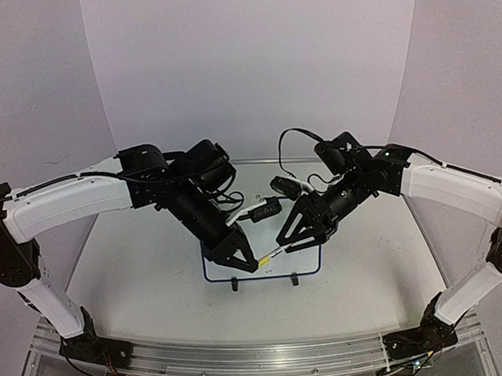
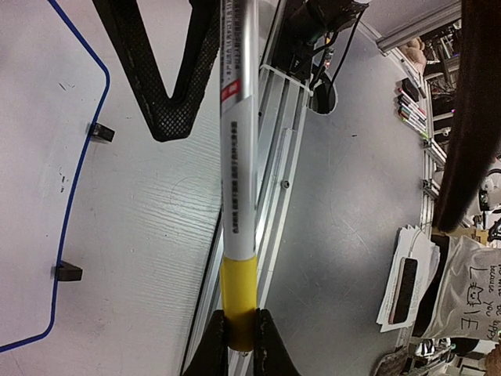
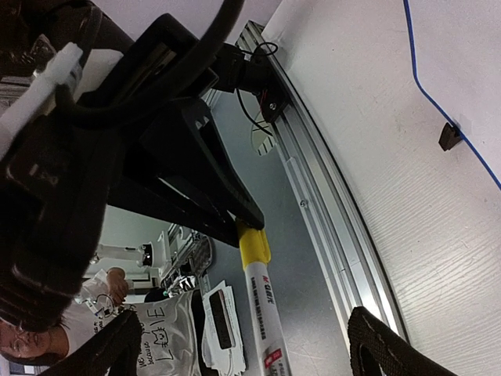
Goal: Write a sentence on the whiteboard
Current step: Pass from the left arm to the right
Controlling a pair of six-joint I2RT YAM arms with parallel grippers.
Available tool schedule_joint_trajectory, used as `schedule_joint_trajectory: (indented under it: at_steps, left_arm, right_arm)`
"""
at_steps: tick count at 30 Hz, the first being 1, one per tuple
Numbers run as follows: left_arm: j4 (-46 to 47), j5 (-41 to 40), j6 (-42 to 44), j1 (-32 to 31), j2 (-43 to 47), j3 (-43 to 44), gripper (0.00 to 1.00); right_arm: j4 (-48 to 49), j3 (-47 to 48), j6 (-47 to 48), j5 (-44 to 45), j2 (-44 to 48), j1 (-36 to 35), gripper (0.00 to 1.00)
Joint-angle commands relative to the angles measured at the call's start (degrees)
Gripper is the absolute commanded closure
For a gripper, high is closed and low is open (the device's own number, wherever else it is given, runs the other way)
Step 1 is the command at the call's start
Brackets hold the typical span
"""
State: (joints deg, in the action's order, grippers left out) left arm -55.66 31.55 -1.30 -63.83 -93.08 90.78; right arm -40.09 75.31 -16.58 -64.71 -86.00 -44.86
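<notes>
The whiteboard (image 1: 272, 269) lies at the table's centre, with a blue frame and two black feet. It also shows in the left wrist view (image 2: 31, 157) and the right wrist view (image 3: 470, 63). No sentence shows on its visible parts. A white marker (image 1: 275, 252) with a yellow cap (image 2: 238, 298) hangs above the board's near edge. My left gripper (image 1: 253, 261) (image 2: 239, 345) is shut on the yellow cap (image 3: 252, 244). My right gripper (image 1: 297, 239) (image 3: 250, 333) is open, its fingers spread wide on either side of the marker's white body (image 3: 264, 313).
An aluminium rail (image 2: 274, 157) runs along the table's near edge, also seen in the right wrist view (image 3: 329, 204). Beyond it, off the table, are papers (image 2: 403, 282) and a person in a printed shirt (image 3: 164, 337). Both arms crowd the space above the board.
</notes>
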Motion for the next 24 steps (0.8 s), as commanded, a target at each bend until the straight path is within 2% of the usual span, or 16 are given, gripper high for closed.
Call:
schedule_joint_trajectory:
  at_steps: [1, 14, 21, 24]
  left_arm:
    - [-0.4, 0.7, 1.2, -0.3, -0.7, 3.1, 1.0]
    - [-0.3, -0.2, 4.2, -0.2, -2.4, 3.8, 1.0]
    - [-0.3, -0.5, 4.5, -0.2, -2.6, 4.0, 1.0]
    - [-0.4, -0.7, 4.6, -0.2, -2.6, 4.2, 1.0]
  right_arm:
    - [2.0, 1.6, 0.1, -0.6, -0.7, -1.0, 0.16]
    - [2.3, 1.8, -0.2, -1.1, -2.0, -2.4, 0.23]
    - [2.3, 0.7, 0.0, -0.9, -2.3, -2.7, 0.42]
    - [2.2, 0.5, 0.1, -0.2, -2.1, -2.7, 0.54]
